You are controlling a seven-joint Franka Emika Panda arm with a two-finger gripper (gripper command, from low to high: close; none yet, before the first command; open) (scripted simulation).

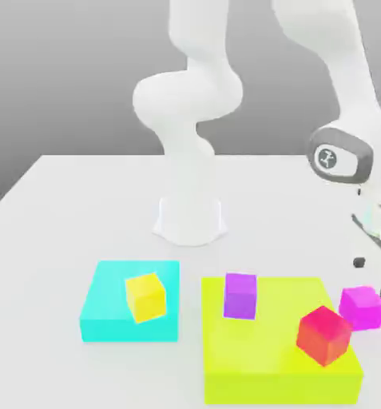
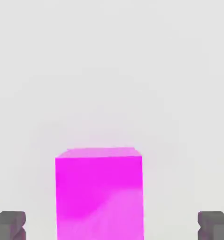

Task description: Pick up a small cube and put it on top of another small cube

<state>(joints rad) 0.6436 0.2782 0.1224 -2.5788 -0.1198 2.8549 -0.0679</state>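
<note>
The magenta-pink cube (image 2: 99, 197) sits on the pale tabletop (image 2: 109, 70) between the gripper's (image 2: 112, 225) widely parted fingertips, touching neither, with a red cube (image 1: 324, 335) near it on a flat yellow-green block (image 1: 261, 343).

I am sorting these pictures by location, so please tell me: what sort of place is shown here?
Most likely a simulated robotics test scene: a white robot arm on a plain tabletop, flat cyan and yellow-green blocks, and small coloured cubes such as the magenta one.
</note>
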